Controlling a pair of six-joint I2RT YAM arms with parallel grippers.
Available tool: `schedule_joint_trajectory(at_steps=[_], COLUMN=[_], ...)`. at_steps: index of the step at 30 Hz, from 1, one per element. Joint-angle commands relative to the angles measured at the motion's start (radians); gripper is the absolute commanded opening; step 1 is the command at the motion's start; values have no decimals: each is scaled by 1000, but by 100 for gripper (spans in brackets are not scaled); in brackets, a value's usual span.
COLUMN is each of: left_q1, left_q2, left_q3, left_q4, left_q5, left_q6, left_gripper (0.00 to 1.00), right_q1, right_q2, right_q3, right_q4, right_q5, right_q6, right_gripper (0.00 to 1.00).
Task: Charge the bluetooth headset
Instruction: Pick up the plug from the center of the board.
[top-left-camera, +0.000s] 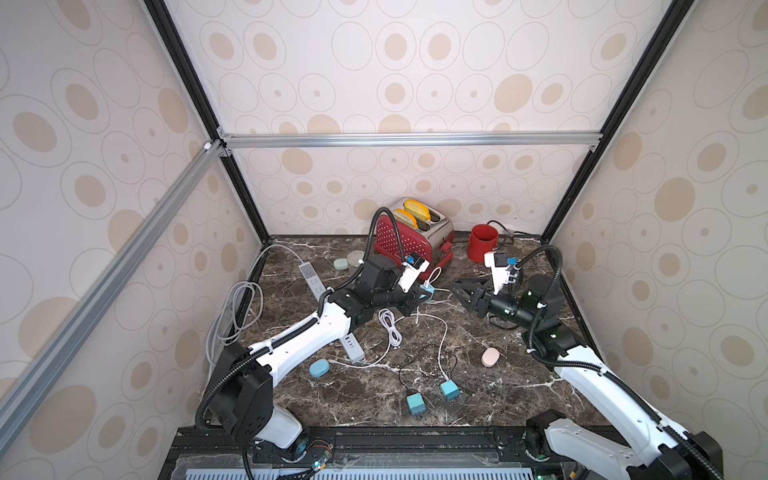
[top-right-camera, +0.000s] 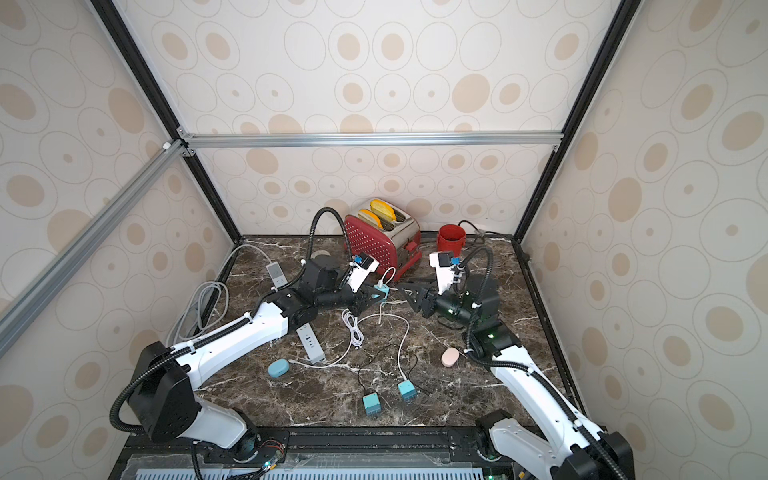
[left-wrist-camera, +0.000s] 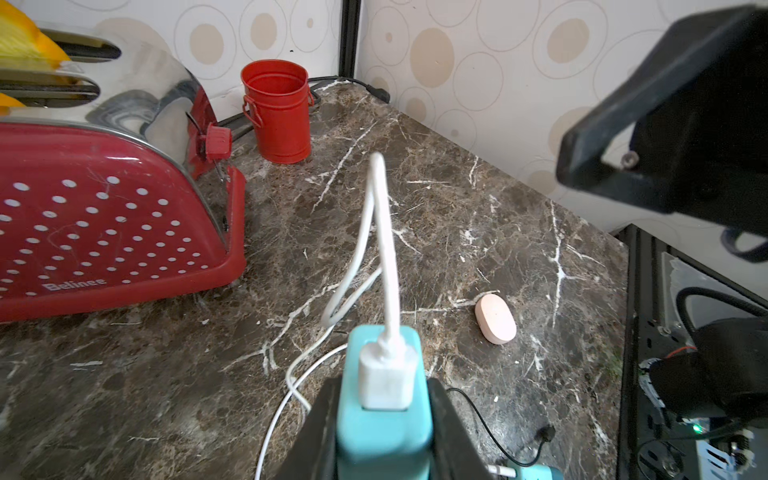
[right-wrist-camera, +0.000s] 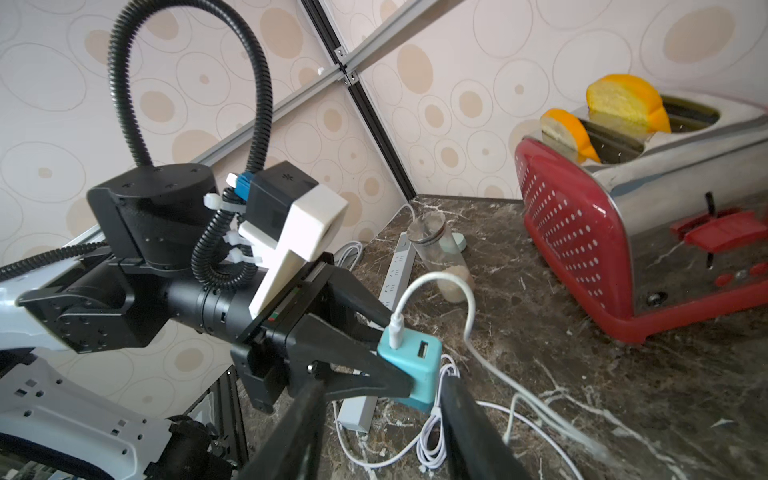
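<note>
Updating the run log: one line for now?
left gripper: shut on teal charger | white cable: plugged in | right gripper: open, empty | pink case: not held

- Both top views look steeply down from high above the near edge of the table (top-left-camera: 519, 399), facing the back wall. They are far enough off to take in the whole tabletop, both arms and three walls, with the toaster (top-left-camera: 390, 243) near frame centre.
- The two are almost the same, with the scene only shifted sideways between them.
- The left wrist view sits close behind the left gripper (left-wrist-camera: 384, 399), low over the table, looking past it to the toaster and red cup (left-wrist-camera: 277, 120).
- The right wrist view sits low behind the right gripper (right-wrist-camera: 380, 397), facing the left gripper at close range.
- All four views share the toaster and the blue charger (left-wrist-camera: 382, 440).
</note>
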Motion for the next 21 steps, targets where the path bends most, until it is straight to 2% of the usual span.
schedule_joint_trajectory(at_steps=[1, 6, 9, 21], left_q1=[-26, -49, -54, -69], left_q2=[12, 29, 33, 66], left_q3=[57, 69, 71, 95], left_q4=[6, -4, -8, -11], left_q5=[-46, -77, -88, -95], left_q6=[35, 50, 53, 68], left_gripper=[2, 2, 2, 3], right_q1=[33, 57, 57, 92], right_q2=[54, 114, 132, 196], right_q3=[52, 93, 99, 125], right_q4=[-44, -68, -66, -48], right_q5=[-1, 84, 119, 113], right_q6=[29, 85, 111, 132], right_gripper=[46, 40, 39, 35])
